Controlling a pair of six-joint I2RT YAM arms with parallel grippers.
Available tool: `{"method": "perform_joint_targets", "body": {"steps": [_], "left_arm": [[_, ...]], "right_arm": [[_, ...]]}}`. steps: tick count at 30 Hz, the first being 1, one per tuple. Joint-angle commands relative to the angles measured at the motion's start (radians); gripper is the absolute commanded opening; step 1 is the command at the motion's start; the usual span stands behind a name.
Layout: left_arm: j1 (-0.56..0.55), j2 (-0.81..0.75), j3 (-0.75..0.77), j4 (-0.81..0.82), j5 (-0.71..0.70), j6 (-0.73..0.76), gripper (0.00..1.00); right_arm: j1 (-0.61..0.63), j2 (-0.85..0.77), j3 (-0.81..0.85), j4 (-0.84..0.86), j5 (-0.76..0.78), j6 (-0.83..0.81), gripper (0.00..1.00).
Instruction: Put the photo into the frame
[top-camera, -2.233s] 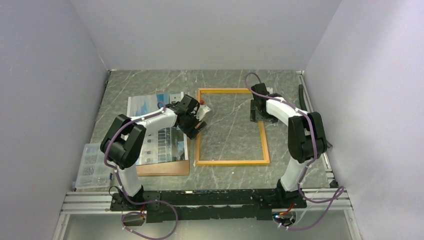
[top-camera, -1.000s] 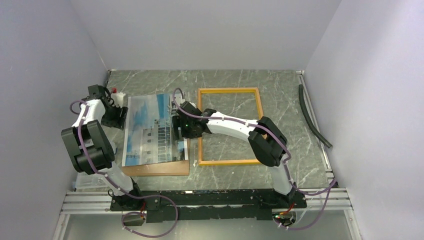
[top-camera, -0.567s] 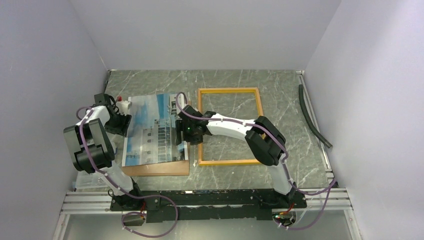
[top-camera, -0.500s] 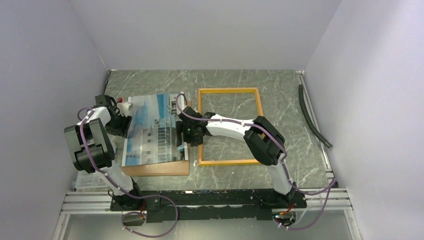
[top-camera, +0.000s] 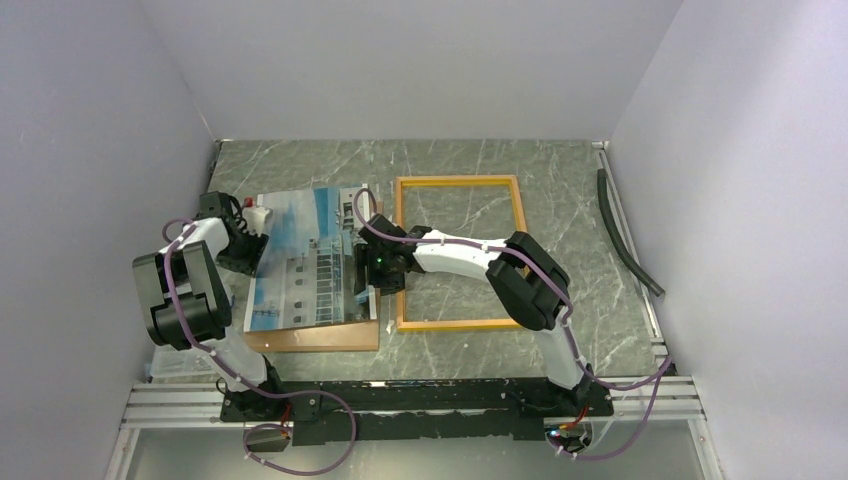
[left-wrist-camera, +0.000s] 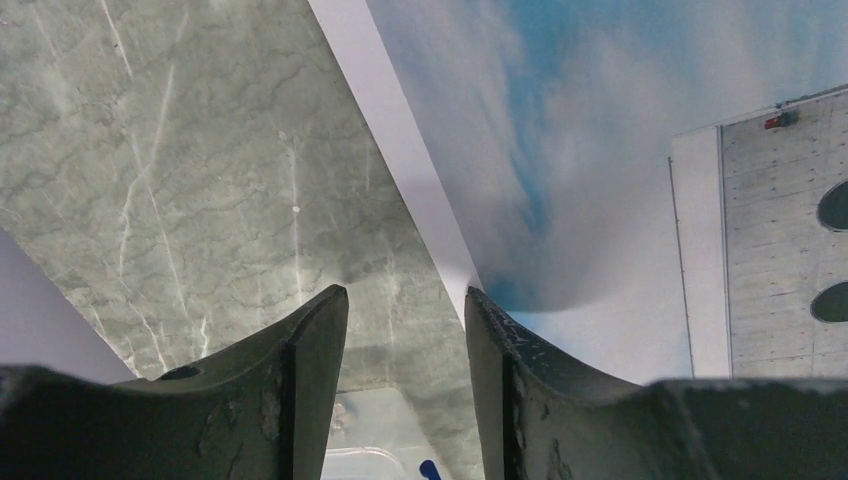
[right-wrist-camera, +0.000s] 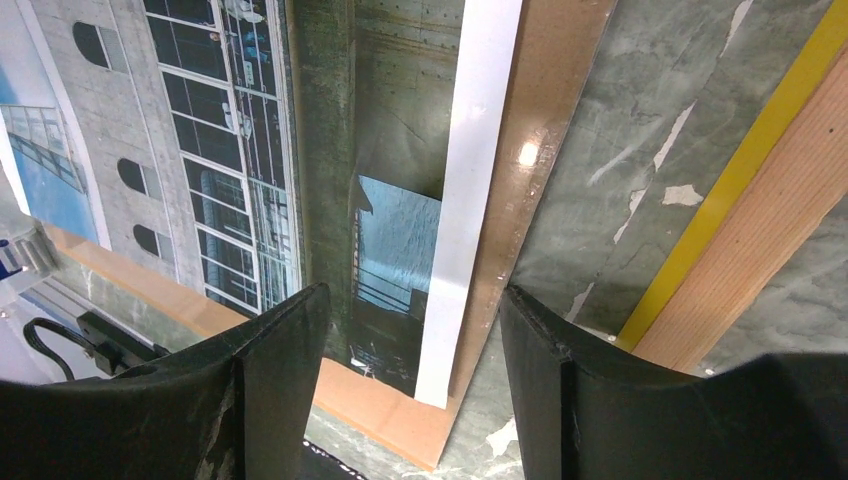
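Your marble table (top-camera: 570, 200) carries the yellow frame (top-camera: 455, 180), lying flat at centre. The photo (top-camera: 300, 250) lies just left of it on the brown backing board (top-camera: 320, 338), not yet in the frame. Both grippers flank the print, likely so you can lift opposite edges together. The left gripper (left-wrist-camera: 405, 310) is spread across its left white border and the right gripper (right-wrist-camera: 412, 300) across its right border. Neither has clamped anything.
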Motion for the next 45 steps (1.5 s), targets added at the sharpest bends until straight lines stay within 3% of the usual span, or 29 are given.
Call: {"method": "perform_joint_targets", "body": {"steps": [1, 7, 15, 22, 35, 45], "left_arm": [[-0.033, 0.006, -0.042, -0.023, 0.08, -0.034, 0.53], [-0.035, 0.0, -0.063, -0.029, 0.098, -0.042, 0.51], [-0.035, 0.007, -0.062, -0.038, 0.101, -0.05, 0.49], [-0.033, 0.018, -0.061, -0.038, 0.095, -0.057, 0.49], [-0.033, 0.024, -0.043, -0.042, 0.1, -0.057, 0.48], [-0.033, 0.025, -0.051, -0.038, 0.103, -0.053, 0.47]], "right_arm": [[0.008, -0.013, 0.019, 0.009, -0.016, 0.008, 0.66], [0.01, -0.034, 0.018, -0.019, 0.003, 0.022, 0.66], [0.039, -0.044, 0.037, -0.154, 0.152, -0.014, 0.74], [0.071, -0.106, -0.022, -0.107, 0.101, -0.004, 0.75], [0.104, -0.102, -0.013, -0.08, 0.077, -0.049, 0.64], [0.114, -0.085, 0.019, -0.095, 0.078, -0.067, 0.62]]}}
